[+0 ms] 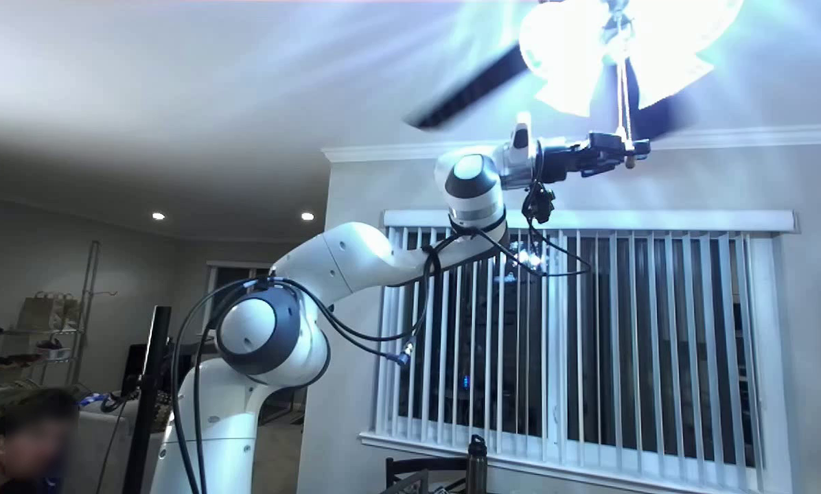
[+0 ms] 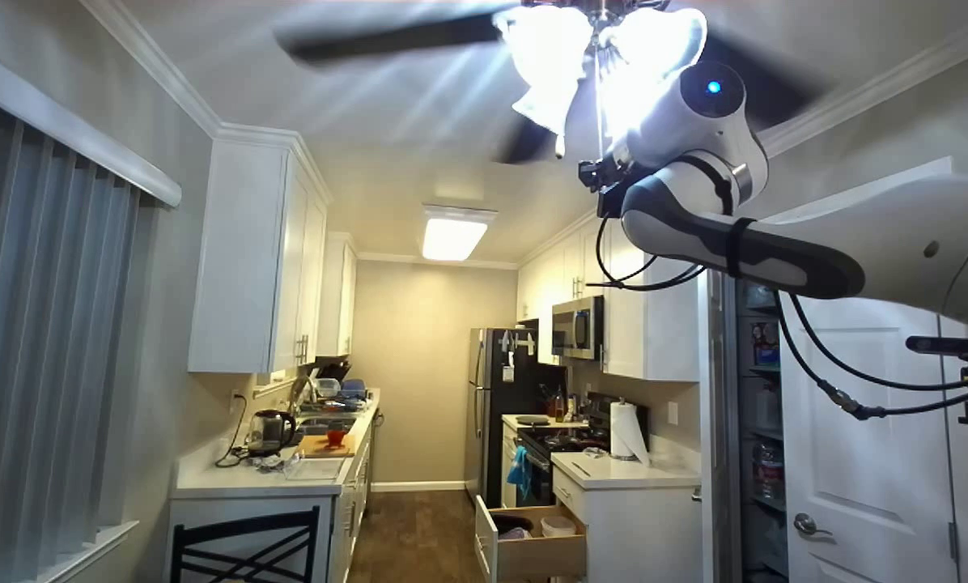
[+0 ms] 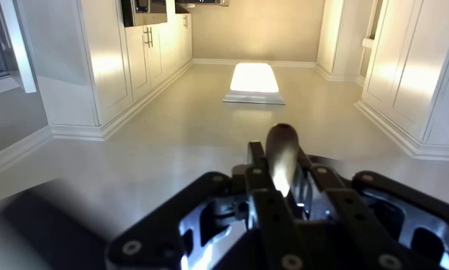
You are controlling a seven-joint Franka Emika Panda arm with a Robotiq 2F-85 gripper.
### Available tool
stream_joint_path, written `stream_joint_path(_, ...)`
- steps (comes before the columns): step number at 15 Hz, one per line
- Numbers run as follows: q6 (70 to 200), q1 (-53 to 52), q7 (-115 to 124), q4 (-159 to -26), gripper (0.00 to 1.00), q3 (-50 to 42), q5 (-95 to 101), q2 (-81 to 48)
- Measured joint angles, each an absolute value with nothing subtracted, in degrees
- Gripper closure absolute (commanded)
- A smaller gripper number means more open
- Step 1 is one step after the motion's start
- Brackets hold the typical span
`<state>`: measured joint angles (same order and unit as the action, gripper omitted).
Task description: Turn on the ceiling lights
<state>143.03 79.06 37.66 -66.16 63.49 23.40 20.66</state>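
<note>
lights (image 1: pixel 575 58) shine above the gripper (image 1: pixel 633 145)
it stands narrow at the knob (image 3: pixel 282 150); if it grips, i cannot tell.

Lit glaring white, the flared light shades (image 2: pixel 545 61) hang with rims angled downward beneath the ceiling fan (image 2: pixel 395 36). Below the fan, two thin pull chains (image 1: pixel 620 89) drop almost straight; one ends in a tapered pull knob (image 3: pixel 282 153), dark brown at its tip.

Smooth wood-like pull knob (image 3: pixel 282 150), glossy arm (image 1: pixel 357 259)
</note>
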Motion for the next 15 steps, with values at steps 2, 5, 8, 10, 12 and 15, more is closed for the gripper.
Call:
stream_joint_path(2,142.21,79.04,37.66,-65.82,0.95,63.51,23.39,20.66)
stream_joint_path(5,141.90,78.94,37.66,-65.50,0.56,63.63,23.39,20.66)
stream_joint_path(8,141.89,78.75,37.66,-64.89,0.44,63.69,23.31,20.66)
stream_joint_path(10,141.88,78.56,37.66,-64.77,0.31,63.76,23.30,20.66)
stream_joint_path(12,141.42,78.41,37.66,-64.77,0.18,63.91,23.29,20.66)
stream_joint_path(15,138.96,77.02,37.32,-65.18,0.02,63.65,22.26,20.58)
